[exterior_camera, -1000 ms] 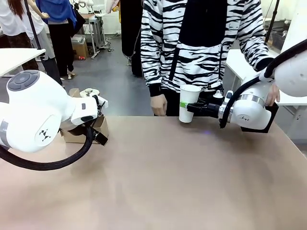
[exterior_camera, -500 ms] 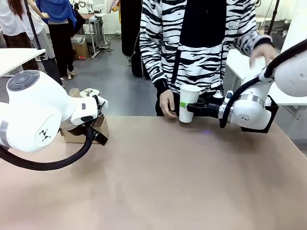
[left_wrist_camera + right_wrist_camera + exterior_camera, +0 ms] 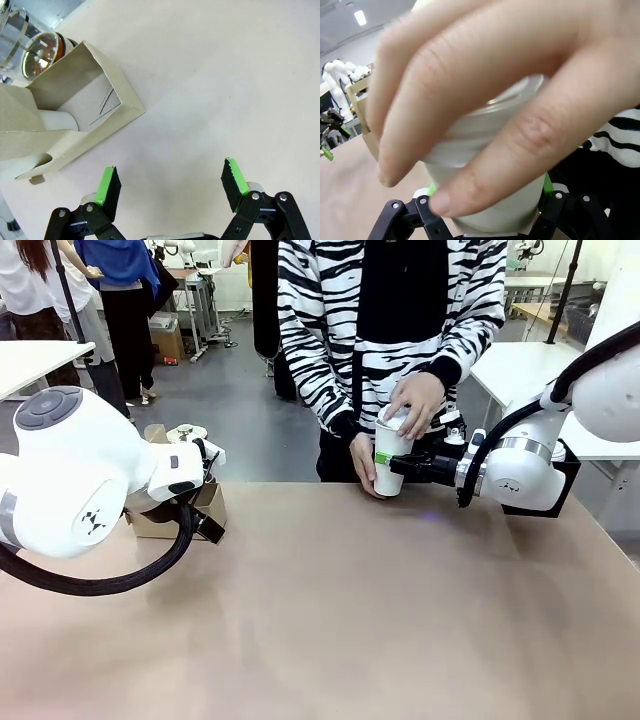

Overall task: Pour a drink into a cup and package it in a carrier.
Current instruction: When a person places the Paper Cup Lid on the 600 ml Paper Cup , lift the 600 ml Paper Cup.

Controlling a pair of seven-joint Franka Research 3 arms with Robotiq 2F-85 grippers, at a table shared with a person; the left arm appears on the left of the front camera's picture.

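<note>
Tan table (image 3: 330, 620), front view: my right gripper (image 3: 398, 464) clamps the cup (image 3: 388, 480) at the far edge while a person's hand (image 3: 415, 400) presses on top; that push could crush or tip it. Left wrist: my left gripper (image 3: 172, 182) gapes just beside the carrier (image 3: 75, 115). Right wrist: the hand hides any slip.

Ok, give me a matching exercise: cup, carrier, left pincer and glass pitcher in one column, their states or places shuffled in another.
Column one:
1 cup
2 carrier
3 left pincer
4 glass pitcher

Column two:
A open, over bare table
B clear, holding dark liquid, beside the carrier
C gripped by the right pincer, a person's hand on its top
D brown cardboard, standing on the table

Pairs: 1-C, 2-D, 3-A, 4-B
</note>
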